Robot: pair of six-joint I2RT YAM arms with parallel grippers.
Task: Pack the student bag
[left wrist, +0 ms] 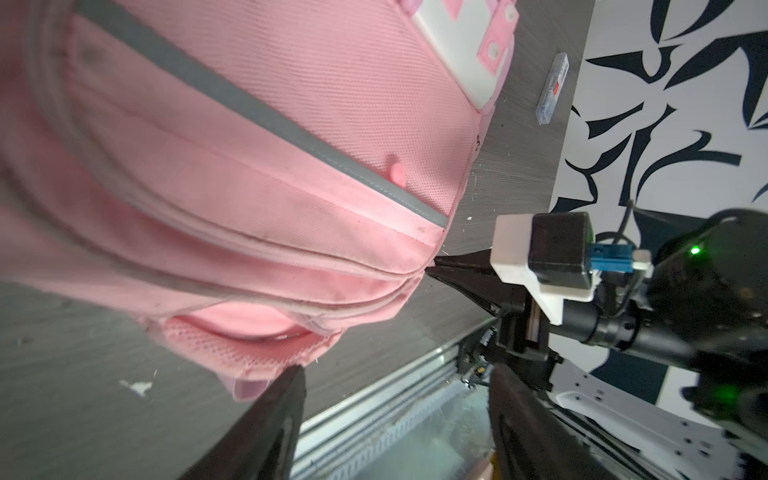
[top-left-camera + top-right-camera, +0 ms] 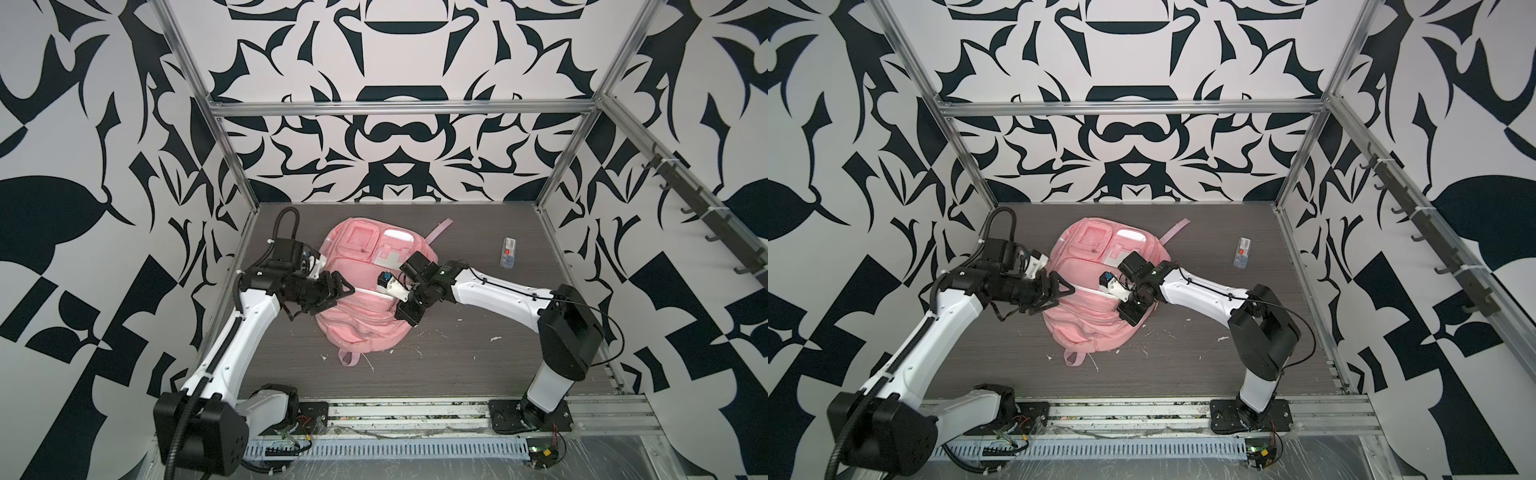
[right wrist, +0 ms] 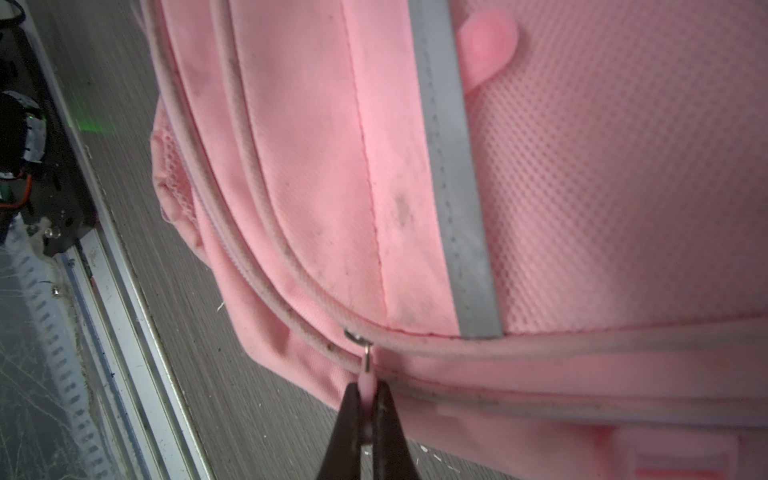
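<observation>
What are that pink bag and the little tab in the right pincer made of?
The student bag: soft matte woven fabric, with a mesh-textured panel and stitched seams. Its zip pull tab: seemingly pink rubbery plastic, hung on a shiny metal ring.

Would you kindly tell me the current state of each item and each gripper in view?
bag: lying flat on the table, front up.
zip pull: pinched in the right gripper; the zip beside it looks closed.
right gripper: shut on the zip pull.
left gripper: open, holding nothing.
clear case: lying flat, apart from the bag.
</observation>
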